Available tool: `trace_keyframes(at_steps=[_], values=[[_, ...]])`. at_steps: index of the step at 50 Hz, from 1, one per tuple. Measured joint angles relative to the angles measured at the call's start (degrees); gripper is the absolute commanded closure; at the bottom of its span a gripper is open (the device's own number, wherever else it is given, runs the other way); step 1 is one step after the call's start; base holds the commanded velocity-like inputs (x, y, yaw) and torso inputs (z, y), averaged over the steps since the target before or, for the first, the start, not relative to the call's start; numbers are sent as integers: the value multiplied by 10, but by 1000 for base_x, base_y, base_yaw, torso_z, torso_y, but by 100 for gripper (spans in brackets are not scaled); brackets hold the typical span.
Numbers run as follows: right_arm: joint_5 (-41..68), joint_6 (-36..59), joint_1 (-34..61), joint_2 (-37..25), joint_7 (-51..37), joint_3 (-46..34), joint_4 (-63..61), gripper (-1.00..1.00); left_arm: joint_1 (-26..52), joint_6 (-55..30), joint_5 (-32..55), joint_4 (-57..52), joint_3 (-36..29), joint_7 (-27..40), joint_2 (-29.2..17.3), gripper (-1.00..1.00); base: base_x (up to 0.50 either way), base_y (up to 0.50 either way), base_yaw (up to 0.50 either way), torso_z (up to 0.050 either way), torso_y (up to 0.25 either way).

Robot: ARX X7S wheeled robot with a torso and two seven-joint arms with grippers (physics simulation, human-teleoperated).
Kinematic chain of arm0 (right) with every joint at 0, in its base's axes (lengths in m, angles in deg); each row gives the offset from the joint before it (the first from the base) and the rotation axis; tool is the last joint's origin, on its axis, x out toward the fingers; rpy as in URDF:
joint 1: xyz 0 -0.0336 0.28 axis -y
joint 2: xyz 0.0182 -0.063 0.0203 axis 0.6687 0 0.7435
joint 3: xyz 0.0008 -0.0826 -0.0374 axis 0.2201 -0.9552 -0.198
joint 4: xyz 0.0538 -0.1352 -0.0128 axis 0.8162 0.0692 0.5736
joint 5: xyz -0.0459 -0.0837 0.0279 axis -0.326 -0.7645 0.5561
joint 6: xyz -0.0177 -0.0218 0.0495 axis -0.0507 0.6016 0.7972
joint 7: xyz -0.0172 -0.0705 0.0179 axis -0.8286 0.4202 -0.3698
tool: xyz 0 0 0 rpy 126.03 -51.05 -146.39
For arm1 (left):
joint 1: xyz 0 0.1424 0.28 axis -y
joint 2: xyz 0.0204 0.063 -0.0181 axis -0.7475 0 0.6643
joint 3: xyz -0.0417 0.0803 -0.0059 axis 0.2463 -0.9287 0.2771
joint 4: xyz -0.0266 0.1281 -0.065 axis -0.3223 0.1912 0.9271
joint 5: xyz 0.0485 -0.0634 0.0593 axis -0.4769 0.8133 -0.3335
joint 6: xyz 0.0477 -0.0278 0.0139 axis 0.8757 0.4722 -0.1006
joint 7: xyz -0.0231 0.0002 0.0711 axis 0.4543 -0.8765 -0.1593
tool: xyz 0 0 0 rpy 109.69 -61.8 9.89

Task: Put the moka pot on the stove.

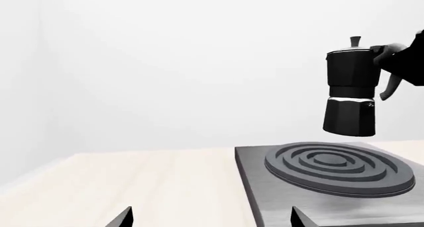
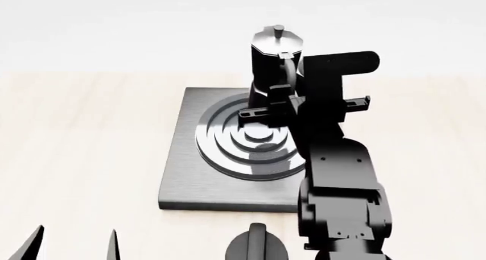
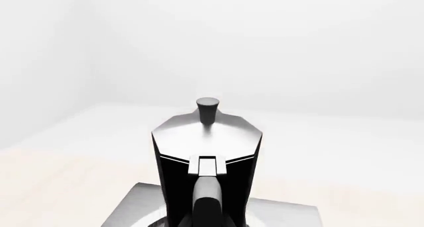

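The moka pot (image 1: 351, 93) is black and faceted with a silver lid and knob. It hangs upright a little above the far part of the ring burner (image 1: 338, 167) on the grey stove (image 1: 275, 199). In the head view my right gripper (image 2: 278, 98) is shut on the handle of the moka pot (image 2: 272, 58), above the stove (image 2: 186, 174). The right wrist view shows the pot (image 3: 206, 152) close up from behind its handle. My left gripper (image 1: 210, 219) is open and empty, low over the table beside the stove's near edge; it also shows in the head view (image 2: 72, 246).
A short black round knob (image 2: 256, 246) with a ridge sits on the light wooden table (image 2: 83, 146) in front of the stove, beside my right arm (image 2: 338, 174). A plain white wall lies behind the table.
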Motion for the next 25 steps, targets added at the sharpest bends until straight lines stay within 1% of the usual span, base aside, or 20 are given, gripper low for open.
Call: trace_keyframes(at_steps=[25], values=[[32,11,-19,3,-10,-38,0,100,1,2,1,1,-2,3,-1,-100,0,0,0,0,1]])
